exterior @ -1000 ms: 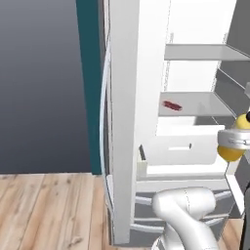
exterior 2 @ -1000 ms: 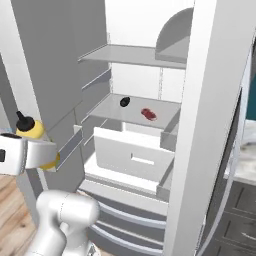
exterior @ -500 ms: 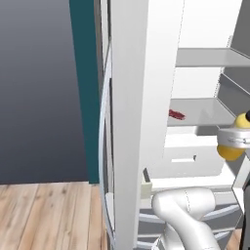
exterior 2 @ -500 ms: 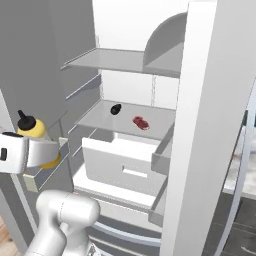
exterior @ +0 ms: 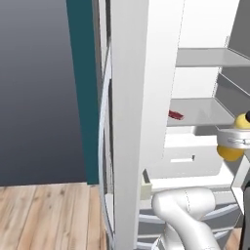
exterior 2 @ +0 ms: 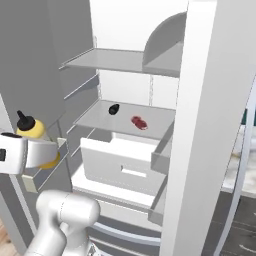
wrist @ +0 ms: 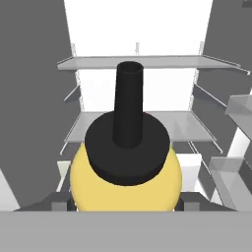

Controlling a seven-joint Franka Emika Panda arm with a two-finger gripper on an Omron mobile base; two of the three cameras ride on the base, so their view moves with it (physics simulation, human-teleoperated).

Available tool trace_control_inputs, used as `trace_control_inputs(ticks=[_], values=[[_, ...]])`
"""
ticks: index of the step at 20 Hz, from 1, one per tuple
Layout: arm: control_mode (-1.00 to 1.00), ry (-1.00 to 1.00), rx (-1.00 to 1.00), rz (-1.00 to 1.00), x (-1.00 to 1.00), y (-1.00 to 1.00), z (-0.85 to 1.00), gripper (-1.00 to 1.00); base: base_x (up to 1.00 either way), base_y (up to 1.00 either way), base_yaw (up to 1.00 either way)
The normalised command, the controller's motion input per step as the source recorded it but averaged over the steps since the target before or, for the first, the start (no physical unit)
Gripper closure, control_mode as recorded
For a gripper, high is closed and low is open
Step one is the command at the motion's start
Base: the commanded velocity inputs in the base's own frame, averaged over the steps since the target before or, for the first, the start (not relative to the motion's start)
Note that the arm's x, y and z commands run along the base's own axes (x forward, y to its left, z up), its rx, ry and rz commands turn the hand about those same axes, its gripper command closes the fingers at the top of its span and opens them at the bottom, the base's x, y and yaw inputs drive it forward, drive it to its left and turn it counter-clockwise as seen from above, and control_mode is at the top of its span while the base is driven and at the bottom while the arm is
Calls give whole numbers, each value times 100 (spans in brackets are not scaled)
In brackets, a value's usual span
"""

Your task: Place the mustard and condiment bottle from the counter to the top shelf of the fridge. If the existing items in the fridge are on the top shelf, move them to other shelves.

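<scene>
Yellow mustard (exterior 2: 35,135) sits clamped in the hand (exterior 2: 30,152) before the open fridge (exterior 2: 210,125); top shelf (exterior 2: 107,60) bare.

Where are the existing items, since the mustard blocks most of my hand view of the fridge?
Observer: The black ball and the red piece lie apart on the second shelf, beneath the top shelf.
Operator: How high is my bottle against that top shelf?
Observer: In the right base view, the mustard, clamped in the gripper, sits well below it, roughly level with the second shelf.
</scene>
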Motion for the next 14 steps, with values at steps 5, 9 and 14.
trace_control_inputs(ticks=[5, 9, 14], values=[[100, 0, 0, 0, 0, 0, 0, 100, 15, -27, -4], [100, 0, 0, 0, 0, 0, 0, 100, 40, -2, 0], [-100, 1, 0, -4, 33, 0, 88, 100, 0, 0, 0]])
